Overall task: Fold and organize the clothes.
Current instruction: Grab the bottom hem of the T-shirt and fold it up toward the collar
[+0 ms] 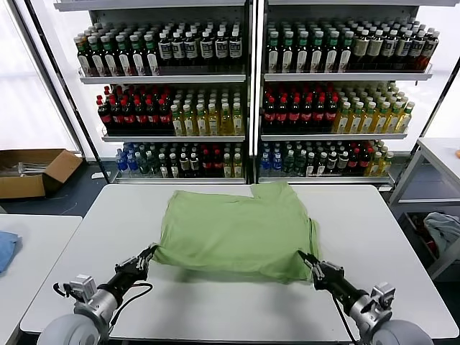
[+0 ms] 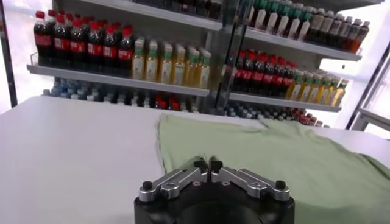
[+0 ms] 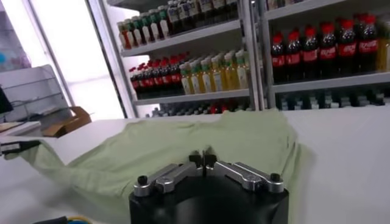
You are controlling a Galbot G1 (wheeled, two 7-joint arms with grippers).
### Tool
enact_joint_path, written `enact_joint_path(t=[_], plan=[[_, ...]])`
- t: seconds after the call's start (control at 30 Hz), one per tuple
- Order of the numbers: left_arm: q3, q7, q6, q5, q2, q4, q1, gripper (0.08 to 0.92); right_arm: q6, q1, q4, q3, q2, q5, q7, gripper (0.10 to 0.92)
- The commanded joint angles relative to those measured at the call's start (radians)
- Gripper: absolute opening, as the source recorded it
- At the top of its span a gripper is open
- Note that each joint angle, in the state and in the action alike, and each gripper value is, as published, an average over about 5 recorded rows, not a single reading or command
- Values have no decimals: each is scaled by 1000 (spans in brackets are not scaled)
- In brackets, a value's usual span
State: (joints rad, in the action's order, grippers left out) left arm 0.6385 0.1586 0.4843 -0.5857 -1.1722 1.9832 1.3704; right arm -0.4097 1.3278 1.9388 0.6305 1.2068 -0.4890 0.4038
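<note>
Green polo shirt lies on the white table, plain back up, partly folded. Left gripper and right gripper each pinch a near corner, jaws closed on cloth. Further folds and stacking remain, by my judgement.

Shirt on table; bottle shelves behind; box left.

Our head camera looks forward and down across the white table, our two wrist cameras sit low near it, facing the bottle shelves, all sharing the green shirt
</note>
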Motion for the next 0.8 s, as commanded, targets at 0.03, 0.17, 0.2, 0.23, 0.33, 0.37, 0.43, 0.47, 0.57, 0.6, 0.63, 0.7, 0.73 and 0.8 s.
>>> enact_joint_path(t=[0.03,0.17,0.2,0.23,0.33,0.37,0.43,0.47,0.57,0.6,0.63,0.7,0.73,0.8], plan=[[-89,-39,-3,-26,2,-177,-191,89,-21,-173,-134,-49,3,40,-22,105],[-117,-61,-25,9,-11,-212,-205,110,-28,-203,-170,-72,15,126,-51,122],[-121,-66,-32,19,-12,-214,-202,124,-25,-207,-174,-76,17,146,-58,142],[-122,-71,-37,26,-11,-213,-198,148,-22,-211,-174,-79,18,161,-68,162],[-112,-87,-50,28,-4,-204,-182,232,-5,-217,-171,-83,21,174,-96,248],[-107,-92,-52,27,-1,-200,-176,267,-1,-218,-170,-82,20,173,-105,274],[-93,-99,-54,25,5,-189,-164,319,7,-216,-163,-74,19,170,-112,335],[-85,-105,-54,23,7,-183,-157,353,9,-209,-155,-66,17,168,-111,361],[-59,-133,-54,14,13,-151,-124,431,9,-169,-113,-31,11,156,-96,447],[-50,-146,-54,10,15,-136,-110,457,10,-147,-92,-18,8,153,-88,482],[-40,-162,-54,8,16,-121,-92,483,12,-120,-68,-7,5,152,-82,508],[-24,-199,-50,4,13,-96,-65,535,16,-66,-23,11,2,152,-72,569],[-19,-222,-46,-1,8,-85,-52,570,18,-36,0,18,1,153,-69,595],[-15,-258,-38,-12,-3,-75,-35,622,20,11,29,25,2,160,-69,655]])
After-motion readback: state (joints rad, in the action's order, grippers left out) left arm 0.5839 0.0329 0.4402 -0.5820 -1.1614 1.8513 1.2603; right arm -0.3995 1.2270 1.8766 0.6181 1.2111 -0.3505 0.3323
